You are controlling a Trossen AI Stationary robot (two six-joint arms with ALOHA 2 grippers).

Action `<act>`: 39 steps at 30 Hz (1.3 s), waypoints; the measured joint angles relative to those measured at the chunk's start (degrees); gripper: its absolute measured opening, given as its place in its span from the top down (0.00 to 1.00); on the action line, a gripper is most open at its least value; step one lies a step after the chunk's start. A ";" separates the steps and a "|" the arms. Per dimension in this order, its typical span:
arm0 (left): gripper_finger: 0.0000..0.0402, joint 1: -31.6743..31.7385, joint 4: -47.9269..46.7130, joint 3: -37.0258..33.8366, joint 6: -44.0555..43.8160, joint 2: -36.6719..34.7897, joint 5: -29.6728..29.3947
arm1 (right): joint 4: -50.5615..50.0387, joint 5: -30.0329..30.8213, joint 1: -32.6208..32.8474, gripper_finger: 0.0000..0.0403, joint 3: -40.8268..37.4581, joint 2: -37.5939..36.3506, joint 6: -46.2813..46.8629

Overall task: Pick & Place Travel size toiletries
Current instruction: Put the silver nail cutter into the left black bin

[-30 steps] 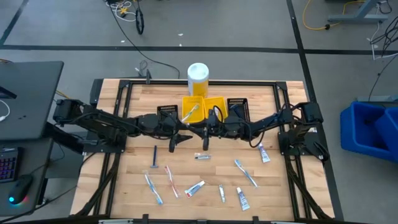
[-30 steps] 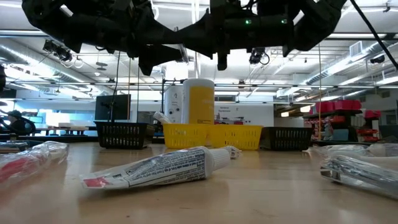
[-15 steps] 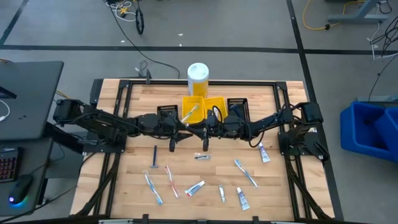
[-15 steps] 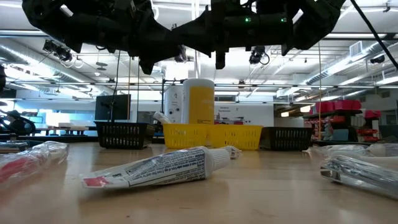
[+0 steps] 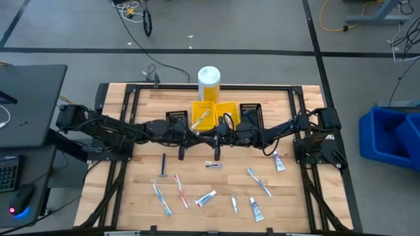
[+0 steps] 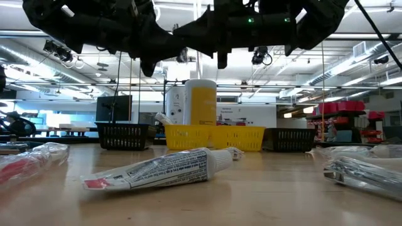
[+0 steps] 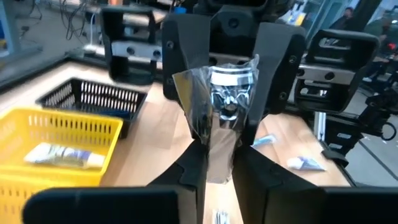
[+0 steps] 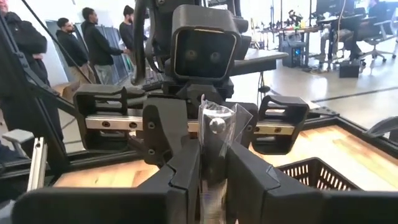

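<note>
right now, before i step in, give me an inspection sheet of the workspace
surface: wooden table, no spills seen
job's things: toothbrushes, tubes and a razor loose on the near half; one clear-wrapped packet held in the air between both grippers
clutter: two yellow bins, two black bins, a white-and-yellow container at the far edge
grippers: left gripper and right gripper face each other above the table's middle, both closed on the packet
cables: loose cables on the floor beyond the table
surroundings: people standing in the room; blue crate on the floor on the right
</note>
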 joint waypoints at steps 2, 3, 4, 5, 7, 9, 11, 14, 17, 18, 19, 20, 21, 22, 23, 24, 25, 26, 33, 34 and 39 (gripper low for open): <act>0.83 0.00 -2.44 0.01 -1.15 0.00 -0.49 | -2.99 0.06 -0.03 0.74 0.04 -0.02 -0.59; 0.84 0.00 -3.95 0.01 -1.51 0.00 -0.57 | -4.85 0.13 -0.03 0.71 0.04 -0.02 -0.85; 0.85 0.00 -5.46 0.01 -1.95 0.00 -0.86 | -6.80 0.20 -0.05 0.68 0.04 -0.02 -1.01; 0.85 0.00 -7.03 0.01 -2.26 -0.02 -1.48 | -8.73 0.20 -0.11 0.65 0.04 -0.02 -1.03; 0.86 0.00 -10.97 -0.01 -2.86 -0.97 -3.68 | -12.41 1.20 -0.14 0.60 0.00 -0.02 0.27; 0.86 0.27 -14.46 0.04 -3.02 -2.53 -6.31 | -15.09 2.79 -0.14 0.55 -0.03 -0.02 2.58; 0.85 0.89 -19.63 0.03 -3.24 -5.01 -7.87 | -17.53 4.14 -0.14 0.51 -0.03 -0.02 4.25; 0.84 2.39 -26.06 0.05 -4.69 -9.19 -9.66 | -21.07 5.25 -0.14 0.45 -0.03 -0.02 4.57; 0.84 5.18 -33.95 0.15 -7.27 -12.99 -9.94 | -23.23 5.01 -0.14 0.42 -0.04 -0.02 4.55; 0.85 6.24 -37.85 0.14 -8.44 -13.96 -10.18 | -23.45 4.98 -0.14 0.41 -0.05 -0.02 4.46; 0.85 7.30 -41.42 0.07 -9.30 -14.53 -10.46 | -23.47 4.93 -0.14 0.40 -0.05 -0.02 4.16; 0.85 8.38 -44.31 0.05 -10.09 -14.67 -11.01 | -23.55 4.92 -0.14 0.40 -0.05 -0.02 3.94; 0.85 9.48 -47.25 0.05 -10.44 -14.69 -11.98 | -23.72 4.91 -0.14 0.39 -0.05 -0.02 3.62; 0.85 10.47 -50.34 0.05 -10.69 -14.69 -13.53 | -23.86 4.90 -0.14 0.39 -0.05 -0.02 3.38; 0.85 11.49 -52.77 0.01 -11.02 -14.52 -15.03 | -23.88 4.92 -0.14 0.39 -0.05 -0.02 2.81; 0.85 12.46 -54.25 0.01 -11.31 -13.86 -16.28 | -23.86 4.92 -0.14 0.39 -0.05 -0.02 2.21; 0.85 13.40 -55.26 0.01 -11.46 -13.03 -16.65 | -23.89 4.91 -0.14 0.39 -0.05 -0.02 1.84; 0.85 14.33 -56.38 0.00 -11.47 -12.29 -16.51 | -23.94 4.94 -0.14 0.39 -0.05 -0.02 1.50; 0.84 19.63 -54.97 -0.03 -12.15 -6.70 -9.74 | -23.95 4.92 -0.88 0.43 -0.05 -0.02 0.99; 0.84 20.25 -54.58 -0.01 -13.03 -6.11 -8.97 | -23.95 4.94 -1.18 0.43 -0.05 -0.02 1.01; 0.84 23.19 -54.59 0.03 -13.68 -3.01 -6.05 | -23.96 4.97 -1.87 0.46 -0.05 -0.02 1.07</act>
